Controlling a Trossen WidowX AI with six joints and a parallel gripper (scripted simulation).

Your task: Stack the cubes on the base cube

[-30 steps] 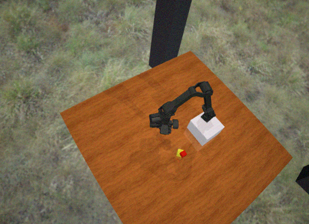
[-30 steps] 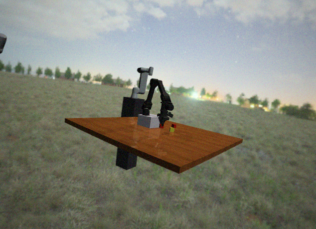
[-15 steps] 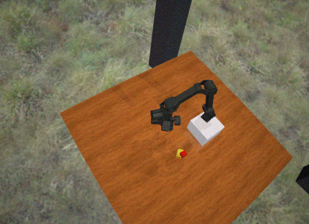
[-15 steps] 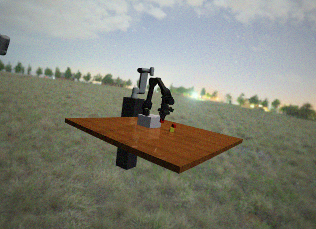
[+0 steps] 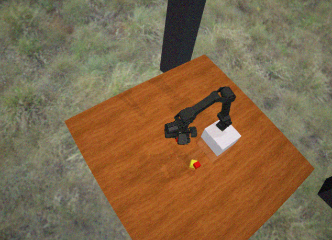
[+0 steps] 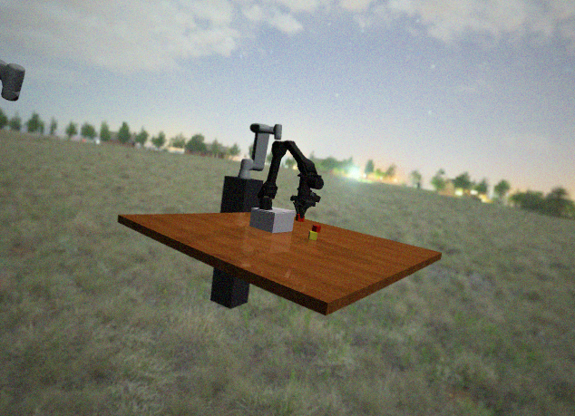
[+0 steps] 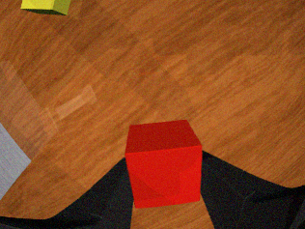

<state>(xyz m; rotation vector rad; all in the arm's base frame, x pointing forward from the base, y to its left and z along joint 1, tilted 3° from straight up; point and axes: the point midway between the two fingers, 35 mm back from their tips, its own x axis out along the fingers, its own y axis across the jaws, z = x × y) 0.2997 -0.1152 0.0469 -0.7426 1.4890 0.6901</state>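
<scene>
The yellow base cube (image 5: 191,163) (image 6: 313,236) (image 7: 45,4) stands on the table; only its edge shows at the top left of the wrist view. One red cube (image 5: 197,164) (image 6: 316,227) sits on top of it, offset toward one corner. My gripper (image 6: 300,214) (image 7: 163,161) is shut on the other red cube (image 6: 300,218) (image 7: 164,178). It holds this cube above the table, to one side of the base cube. In the top view the held cube is mostly hidden under the gripper. The placed red cube is out of the wrist view.
The white box (image 5: 217,142) (image 6: 271,219) (image 7: 11,165) under the arm's base stands near the cubes, at the left edge of the wrist view. The wooden table (image 5: 161,192) (image 6: 353,272) carries everything. A grey arm (image 6: 259,147) on a dark pillar stands behind the table.
</scene>
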